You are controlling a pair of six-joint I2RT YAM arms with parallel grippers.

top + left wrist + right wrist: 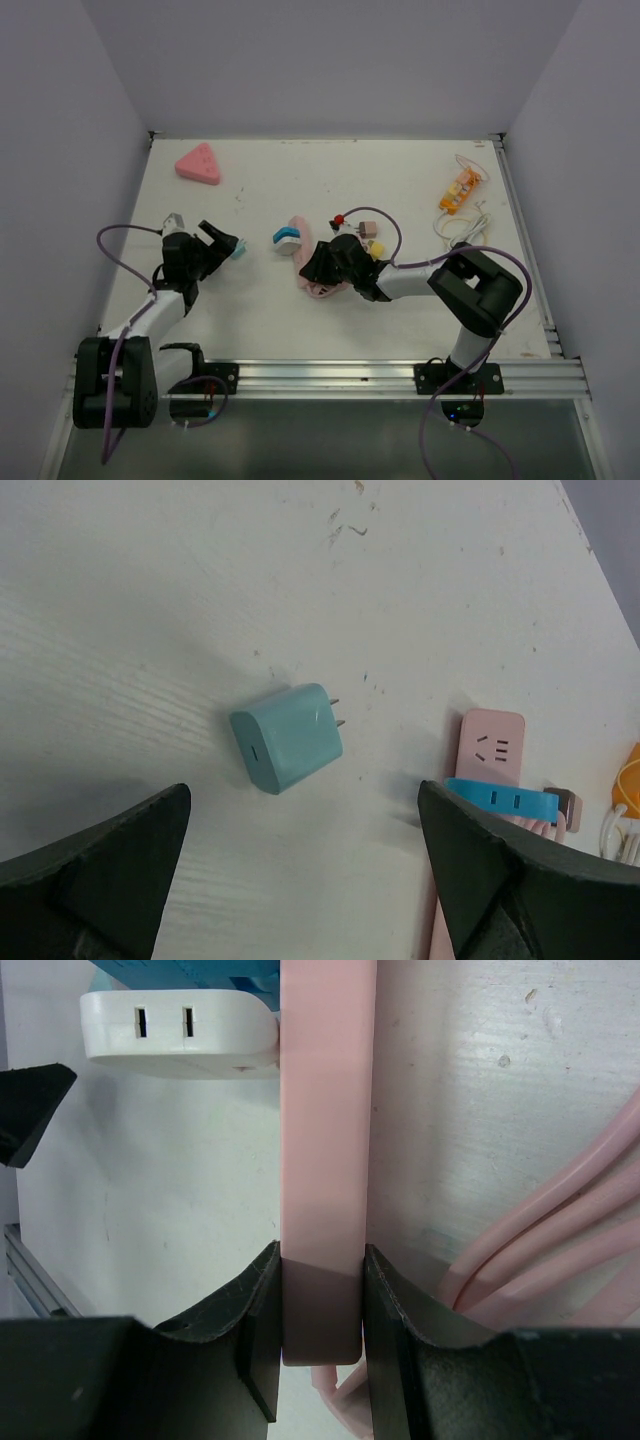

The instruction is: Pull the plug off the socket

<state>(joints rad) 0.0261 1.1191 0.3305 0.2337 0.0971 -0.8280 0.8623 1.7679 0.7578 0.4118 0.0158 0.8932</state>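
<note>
So the left gripper (pixel 303 795) is wide open, nothing in it, hanging just over the table (pixel 150 600). The teal plug (pixel 287 738) lies flat on the tabletop right ahead of it, roughly centred in the gap between the two fingers (pixel 100 870) but just past the tips, touching neither one. Its two prongs point toward the pink power strip (pixel 492 750), and there's bare table between prongs and strip, so the plug is clear of the socket. In the top view it's that little teal bit just off the left fingertips.

The right gripper (pixel 320 1260) is clamped down on the near end of the pink power strip, one pad pressed against each long side. Further along the strip there's a white adapter (pixel 180 1025) with a blue top sitting against it; can't tell how deep it's seated. The pink cord (pixel 540 1250) is looped on the table beside the right finger.

A pink wedge (pixel 198 165) sits well apart, by the far left corner.
</note>
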